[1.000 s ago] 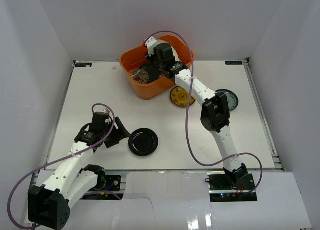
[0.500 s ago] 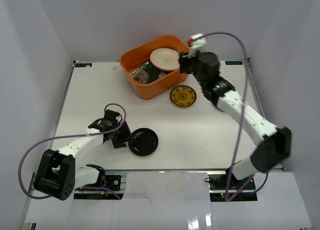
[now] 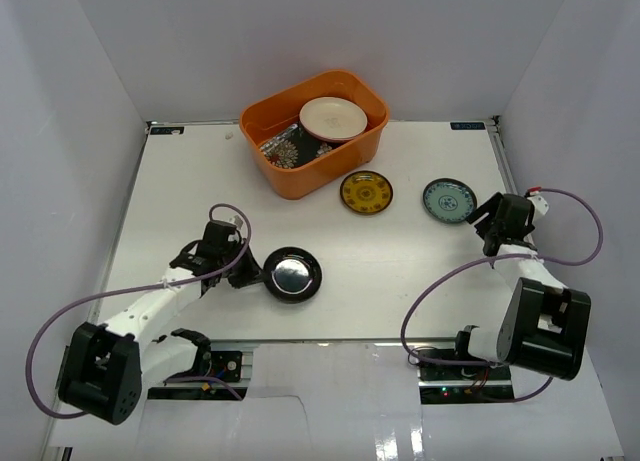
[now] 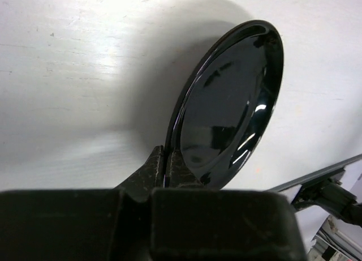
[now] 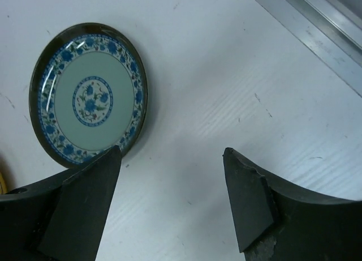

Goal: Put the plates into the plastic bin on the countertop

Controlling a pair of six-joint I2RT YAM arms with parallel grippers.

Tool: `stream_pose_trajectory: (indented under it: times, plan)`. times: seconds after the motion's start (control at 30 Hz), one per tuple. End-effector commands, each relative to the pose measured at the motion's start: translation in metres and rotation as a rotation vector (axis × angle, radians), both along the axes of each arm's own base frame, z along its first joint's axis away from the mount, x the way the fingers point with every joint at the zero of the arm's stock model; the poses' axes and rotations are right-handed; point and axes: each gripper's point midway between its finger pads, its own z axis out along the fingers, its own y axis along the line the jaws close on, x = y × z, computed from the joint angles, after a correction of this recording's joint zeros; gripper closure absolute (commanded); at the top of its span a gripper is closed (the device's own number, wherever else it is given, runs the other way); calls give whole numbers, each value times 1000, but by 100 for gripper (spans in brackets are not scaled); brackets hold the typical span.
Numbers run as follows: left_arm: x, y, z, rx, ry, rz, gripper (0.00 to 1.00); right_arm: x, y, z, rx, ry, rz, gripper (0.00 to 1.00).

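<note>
At the near left of the white surface (image 3: 180,191), the left arm's fingers (image 4: 148,176) are pinched tight on the near rim of the glossy black plate (image 3: 291,274), which the wrist view shows tilted steeply up. At the far middle sits the orange plastic bin (image 3: 310,184). It holds the cream plate (image 3: 332,118) on top at its right end and a flowered black plate (image 3: 285,151) lower at its left. Just in front of the bin lies the yellow-patterned plate (image 3: 366,192). The teal-and-white plate (image 3: 449,200) lies flat further right. The right arm's fingers (image 5: 85,204) stand spread wide over bare surface just beside it, not touching it.
</note>
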Motion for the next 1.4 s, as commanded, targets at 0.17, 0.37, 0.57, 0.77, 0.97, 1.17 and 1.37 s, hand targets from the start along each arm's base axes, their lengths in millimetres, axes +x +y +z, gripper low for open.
stream_pose_trajectory:
  times: [0.17, 0.37, 0.57, 0.77, 0.97, 1.17, 1.37]
  plan:
    - [64, -19, 187, -107, -434, -25, 100, 58, -4, -7, 221, -150, -75, 31]
    - [180, -48, 257, -84, -562, 21, 100, 83, 4, -38, 323, -106, -55, 44]
    - [302, -61, 255, -64, -572, 126, 100, 99, 7, -42, 357, -125, -16, 92]
    - [398, -41, 209, -25, -512, 214, 100, 97, 4, 49, 287, -359, 38, 92]
    - [427, -54, 180, -105, -532, 191, 100, 96, 60, 139, 264, -534, 243, 92]
    - [435, -76, 164, -204, -547, 151, 86, 136, 141, 210, 238, -591, 418, 92]
    - [435, -99, 195, -297, -623, 142, 100, 182, 201, 238, 275, -599, 486, 92]
